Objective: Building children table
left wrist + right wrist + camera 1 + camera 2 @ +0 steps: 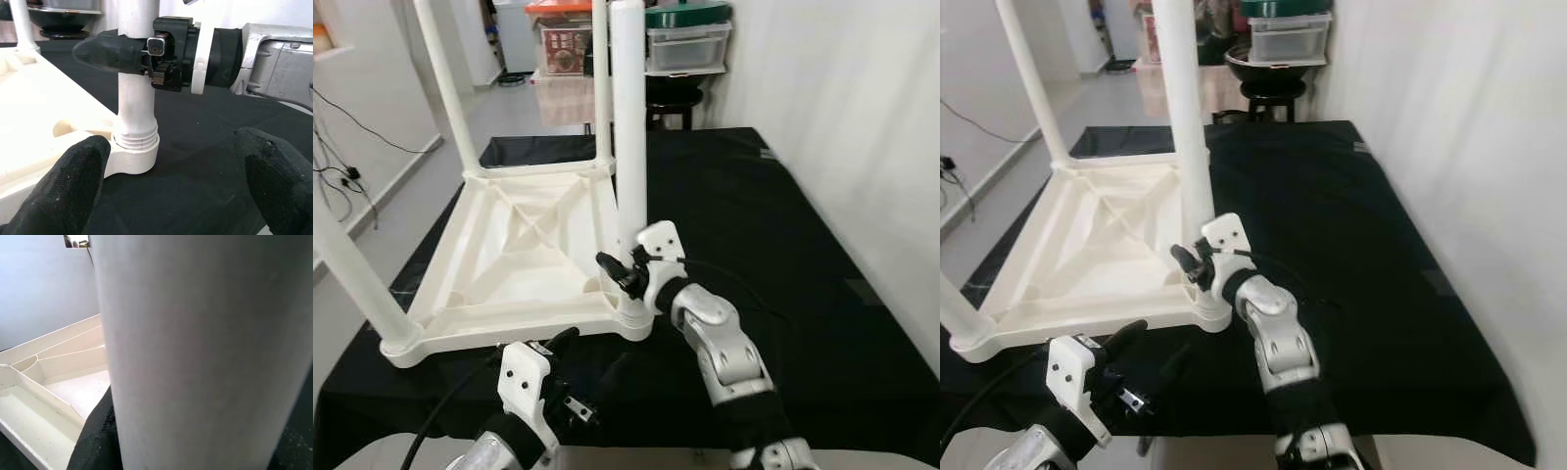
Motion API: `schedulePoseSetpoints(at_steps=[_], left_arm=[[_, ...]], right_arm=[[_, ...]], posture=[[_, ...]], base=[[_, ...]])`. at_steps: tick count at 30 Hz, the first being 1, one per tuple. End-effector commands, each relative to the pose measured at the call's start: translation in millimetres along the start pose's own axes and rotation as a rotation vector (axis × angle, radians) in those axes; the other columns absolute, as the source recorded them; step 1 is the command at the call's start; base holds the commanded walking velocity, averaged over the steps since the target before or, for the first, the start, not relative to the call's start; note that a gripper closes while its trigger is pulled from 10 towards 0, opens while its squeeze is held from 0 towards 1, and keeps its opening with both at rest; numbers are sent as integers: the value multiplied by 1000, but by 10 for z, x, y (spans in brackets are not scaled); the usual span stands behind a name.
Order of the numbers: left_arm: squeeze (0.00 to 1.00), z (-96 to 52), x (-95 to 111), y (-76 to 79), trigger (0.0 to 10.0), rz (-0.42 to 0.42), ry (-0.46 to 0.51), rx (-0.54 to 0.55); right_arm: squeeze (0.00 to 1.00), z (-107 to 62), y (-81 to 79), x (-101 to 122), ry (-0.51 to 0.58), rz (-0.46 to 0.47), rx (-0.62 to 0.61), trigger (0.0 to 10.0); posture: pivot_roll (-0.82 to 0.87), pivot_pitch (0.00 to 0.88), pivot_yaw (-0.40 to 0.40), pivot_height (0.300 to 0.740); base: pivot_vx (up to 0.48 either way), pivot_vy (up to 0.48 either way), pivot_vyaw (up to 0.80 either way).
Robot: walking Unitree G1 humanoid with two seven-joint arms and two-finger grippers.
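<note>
right gripper [619, 266] jaws clasping white table leg [628, 127], left gripper [171, 181] jaws spread apart nearby

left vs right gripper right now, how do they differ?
The right gripper is closed around the near table leg, just above its socket; the left gripper is open and holds nothing. The right gripper sits up at the upturned tabletop; the left gripper hovers lower, in front of that corner, over the black cloth. The right is at work; the left waits. Both have black fingers and point at the same leg.
</note>
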State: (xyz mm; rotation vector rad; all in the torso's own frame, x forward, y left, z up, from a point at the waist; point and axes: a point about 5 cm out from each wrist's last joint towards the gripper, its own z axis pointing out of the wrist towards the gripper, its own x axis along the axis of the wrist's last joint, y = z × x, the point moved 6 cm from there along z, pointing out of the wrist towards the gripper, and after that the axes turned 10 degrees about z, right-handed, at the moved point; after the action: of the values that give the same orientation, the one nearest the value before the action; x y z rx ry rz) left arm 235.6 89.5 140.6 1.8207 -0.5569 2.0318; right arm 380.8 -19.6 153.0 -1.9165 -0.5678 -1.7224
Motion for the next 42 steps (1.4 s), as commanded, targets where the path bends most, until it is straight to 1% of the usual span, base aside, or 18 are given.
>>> schedulePoseSetpoints(at_steps=[1, 2, 3, 7, 10, 12, 13, 14, 15, 18, 22, 24, 25, 27, 28, 36, 38, 42], left_arm=[[0, -4, -23, -30, 10000, 3, -11, 14], [0, 2, -23, -33, 10000, 3, -10, 18], [0, 8, -23, -35, 10000, 4, -9, 19], [0, 16, -25, -33, 10000, 4, -9, 18], [0, 27, -30, -24, 10000, 1, -9, 11], [0, 33, -33, -21, 10000, 0, -10, 8], [0, 36, -37, -20, 10000, 0, -10, 7], [0, 36, -37, -20, 10000, 0, -10, 7], [0, 39, -41, -19, 10000, 0, -11, 6], [0, 38, -46, -21, 10000, 0, -12, 7], [0, 29, -55, -29, 10000, 0, -16, 8], [0, 19, -66, -31, 10000, 0, -21, 8], [0, 15, -70, -31, 10000, -1, -23, 7], [0, 12, -72, -30, 10000, -1, -24, 7], [0, 10, -74, -28, 10000, -2, -26, 7], [0, 9, -80, -18, 10000, -4, -28, 8], [0, 8, -78, -11, 10000, -4, -27, 6], [0, 4, -73, -6, 10000, -5, -27, 5]], right_arm=[[0, 38, -70, -272, -118, 1, 38, 10000], [894, 57, -103, -237, -105, 8, 73, 10000], [1000, 76, -122, -205, -96, 20, 106, 10000], [1000, 103, -175, -134, -77, 41, 178, 10000], [1000, 54, -367, 181, -3, 71, 385, 10000], [1000, 8, -408, 270, 3, 74, 507, 10000], [16, -15, -412, 282, -8, 57, 574, 10000], [16, -15, -412, 282, -8, 57, 574, 10000], [0, -51, -380, 258, -49, 11, 680, 10000], [0, -61, -341, 229, -82, -9, 730, 10000], [0, -42, -321, 221, -107, 4, 761, 10000], [0, -36, -317, 211, -133, 41, 790, 9804], [0, -29, -310, 207, -140, 54, 791, 784], [0, -25, -306, 206, -143, 62, 791, 784], [0, -21, -280, 187, -151, 64, 781, 0], [0, -42, -125, 92, -166, 63, 733, 0], [0, -60, 0, 27, -167, 39, 668, 0], [0, -81, 121, -79, -190, 17, 586, 0]], posture=[[-22, 44, -20, 740], [-20, 40, -22, 740], [-17, 39, -23, 740], [-18, 35, -25, 740], [-20, 31, -24, 740], [-19, 26, -25, 740], [-18, 22, -27, 740], [-18, 22, -27, 740], [-13, 20, -28, 740], [-3, 15, -26, 740], [8, 11, -21, 740], [16, 10, -19, 740], [20, 9, -19, 740], [20, 9, -19, 740], [26, 8, -19, 740], [24, 7, -18, 740], [24, 8, -20, 740], [15, 16, -26, 740]], base=[[0, 0, 0], [0, 0, 0], [0, 0, 0], [0, 0, 0], [0, 0, 0], [0, 0, 0], [0, 0, 0], [0, 0, 0], [0, 0, 0], [0, 0, 0], [0, 0, 0], [0, 0, 0], [0, 0, 0], [0, 0, 0], [0, 0, 0], [0, 0, 0], [0, 0, 0], [0, 0, 0]])
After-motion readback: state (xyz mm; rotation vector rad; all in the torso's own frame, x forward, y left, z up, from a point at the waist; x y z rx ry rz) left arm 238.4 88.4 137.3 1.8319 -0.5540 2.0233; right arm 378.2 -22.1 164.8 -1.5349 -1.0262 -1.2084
